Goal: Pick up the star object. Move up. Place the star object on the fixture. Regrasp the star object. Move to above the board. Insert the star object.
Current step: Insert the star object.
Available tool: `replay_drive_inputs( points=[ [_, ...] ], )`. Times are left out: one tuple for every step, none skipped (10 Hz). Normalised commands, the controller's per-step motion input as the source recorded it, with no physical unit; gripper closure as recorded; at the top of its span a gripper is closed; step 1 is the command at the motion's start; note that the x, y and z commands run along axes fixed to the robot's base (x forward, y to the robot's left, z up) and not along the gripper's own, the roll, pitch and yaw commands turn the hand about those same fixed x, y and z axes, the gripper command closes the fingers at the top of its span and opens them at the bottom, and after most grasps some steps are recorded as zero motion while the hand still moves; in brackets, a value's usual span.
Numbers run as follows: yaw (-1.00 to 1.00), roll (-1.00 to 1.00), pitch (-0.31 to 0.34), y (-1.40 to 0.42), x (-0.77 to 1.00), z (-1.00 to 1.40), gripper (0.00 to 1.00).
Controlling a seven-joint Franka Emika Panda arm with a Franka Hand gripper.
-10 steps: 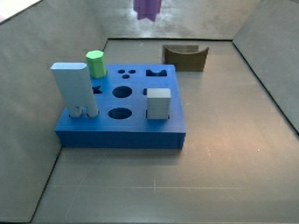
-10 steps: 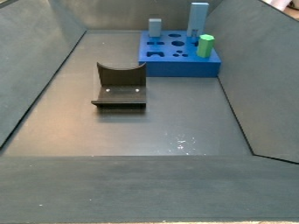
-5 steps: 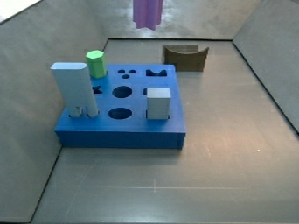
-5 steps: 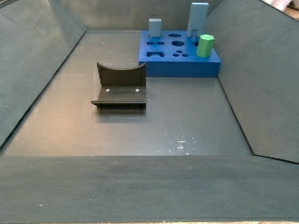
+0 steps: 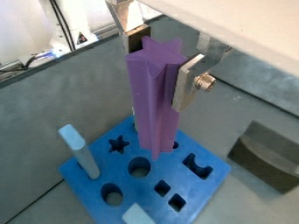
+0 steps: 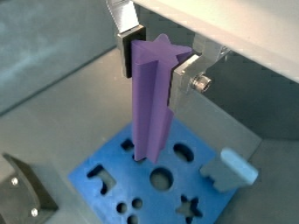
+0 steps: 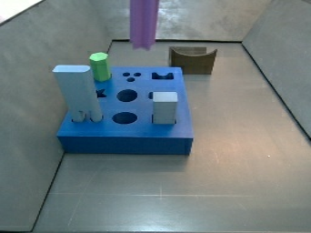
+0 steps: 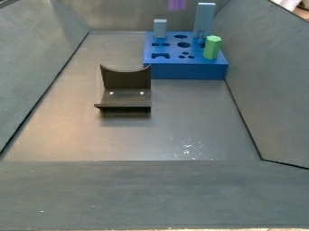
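My gripper (image 5: 162, 63) has come down over the last second: in a side view the star object (image 7: 142, 22) now hangs well into the picture, where a moment ago only its lower tip showed at the upper edge. It has also drifted a little toward the board (image 7: 127, 130). I read that as the carry to above the board nearly done, with the insertion next.

My fingers (image 6: 184, 77) are closed on the star object (image 5: 152, 96) near its top end, one silver plate on each side, and the purple prism hangs upright below them. In both wrist views its lower end is lined up over the board (image 6: 122, 172), still clear of the blue top face. The star-shaped hole (image 5: 117, 144) sits just beside the prism's foot, so I judge a small sideways correction is still needed before I go down.

The fixture (image 7: 192, 59) stands empty by the floor's far edge, close to the board. The green cylinder (image 7: 98, 66) and the pale blue block (image 7: 75, 92) stand along the board's edge, near my path.
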Motion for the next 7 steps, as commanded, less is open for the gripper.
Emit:
replay_drive_inputs(
  points=[
    [-0.17,-0.32,0.000,0.40,-0.96,-0.60,1.00],
    [-0.18,-0.34,0.000,0.37,-0.94,-0.58,1.00],
    [-0.21,-0.37,0.000,0.27,-0.90,-0.50,1.00],
    [-0.24,-0.39,-0.007,0.18,-0.86,-0.42,1.00],
    [-0.28,-0.39,-0.023,0.14,-0.83,-0.41,1.00],
    [-0.32,-0.39,-0.051,0.09,-0.79,-0.38,1.00],
    [-0.40,-0.37,-0.161,0.00,-0.69,-0.38,1.00]
  ],
)
